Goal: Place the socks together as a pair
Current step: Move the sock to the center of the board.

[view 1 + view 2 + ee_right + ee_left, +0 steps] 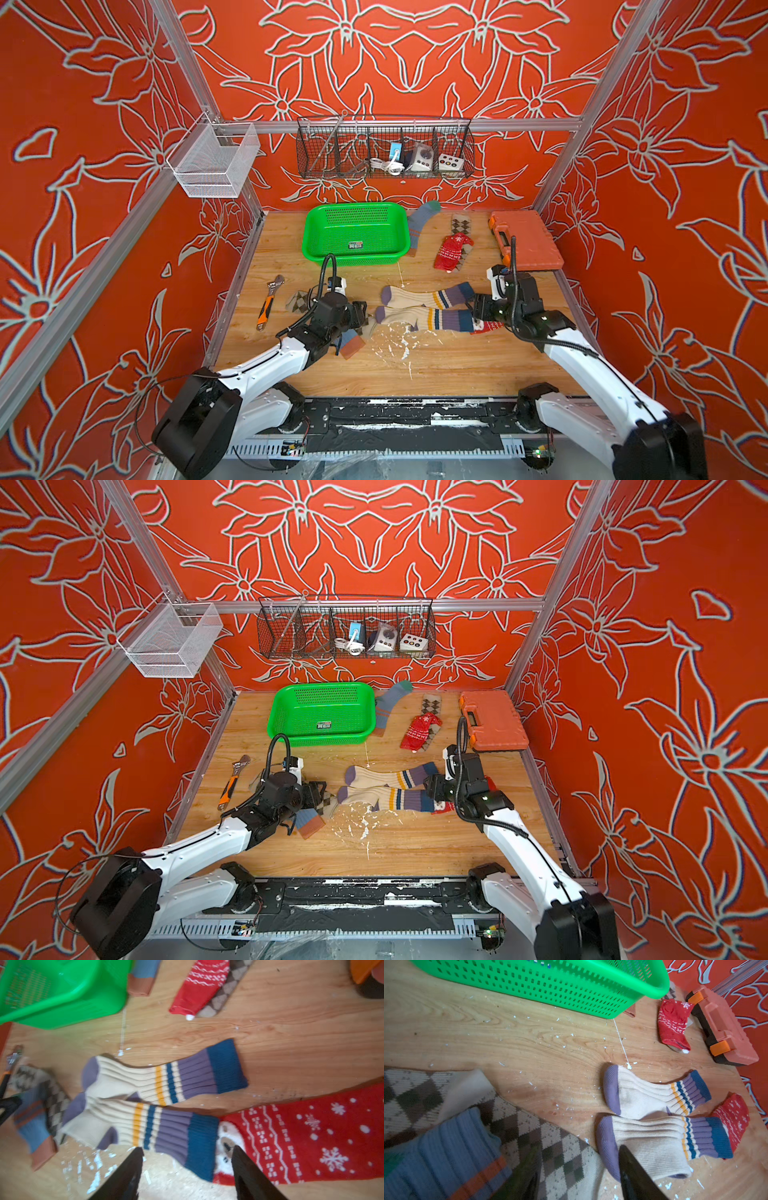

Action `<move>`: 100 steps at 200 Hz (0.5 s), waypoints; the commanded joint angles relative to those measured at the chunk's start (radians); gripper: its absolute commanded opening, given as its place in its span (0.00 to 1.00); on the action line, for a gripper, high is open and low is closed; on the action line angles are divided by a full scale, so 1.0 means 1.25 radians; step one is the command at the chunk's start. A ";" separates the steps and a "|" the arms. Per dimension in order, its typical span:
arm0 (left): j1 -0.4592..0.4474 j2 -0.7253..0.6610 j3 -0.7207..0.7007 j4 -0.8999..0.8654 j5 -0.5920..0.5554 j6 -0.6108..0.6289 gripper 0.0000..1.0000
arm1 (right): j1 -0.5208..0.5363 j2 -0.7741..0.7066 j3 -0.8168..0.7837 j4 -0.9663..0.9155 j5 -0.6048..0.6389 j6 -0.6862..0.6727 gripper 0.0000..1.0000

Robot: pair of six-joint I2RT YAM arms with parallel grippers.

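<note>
A robot lab cell: aluminium frame (519, 124), printed floral panels (415, 50), two arms (266, 365) at a wooden tabletop (436, 374)

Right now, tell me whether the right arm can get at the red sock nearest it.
Probably yes: its open fingers hover right over that red sock, only its end tucked under a striped sock.

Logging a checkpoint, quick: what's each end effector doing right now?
Left end effector: open, holding nothing.
Right end effector: open, holding nothing.
</note>
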 commanded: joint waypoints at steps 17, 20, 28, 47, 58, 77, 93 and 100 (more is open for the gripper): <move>0.033 0.059 -0.012 0.040 0.031 -0.031 0.57 | -0.111 0.164 -0.026 0.134 -0.151 0.084 0.56; 0.040 0.063 -0.013 0.043 0.038 -0.032 0.57 | -0.117 0.174 -0.028 0.142 -0.155 0.090 0.55; 0.061 0.076 -0.016 0.056 0.056 -0.037 0.57 | -0.133 0.199 -0.033 0.167 -0.169 0.106 0.54; 0.134 0.094 -0.040 0.099 0.114 -0.053 0.56 | -0.178 0.242 -0.059 0.233 -0.205 0.148 0.54; 0.176 0.101 -0.051 0.114 0.143 -0.059 0.56 | -0.199 0.261 -0.069 0.254 -0.209 0.160 0.54; 0.239 0.102 -0.062 0.126 0.179 -0.059 0.56 | -0.235 0.287 -0.077 0.266 -0.196 0.161 0.56; 0.286 0.100 -0.073 0.132 0.195 -0.061 0.56 | -0.278 0.303 -0.094 0.291 -0.195 0.170 0.57; 0.305 0.100 -0.075 0.136 0.203 -0.061 0.56 | -0.300 0.310 -0.102 0.302 -0.197 0.174 0.57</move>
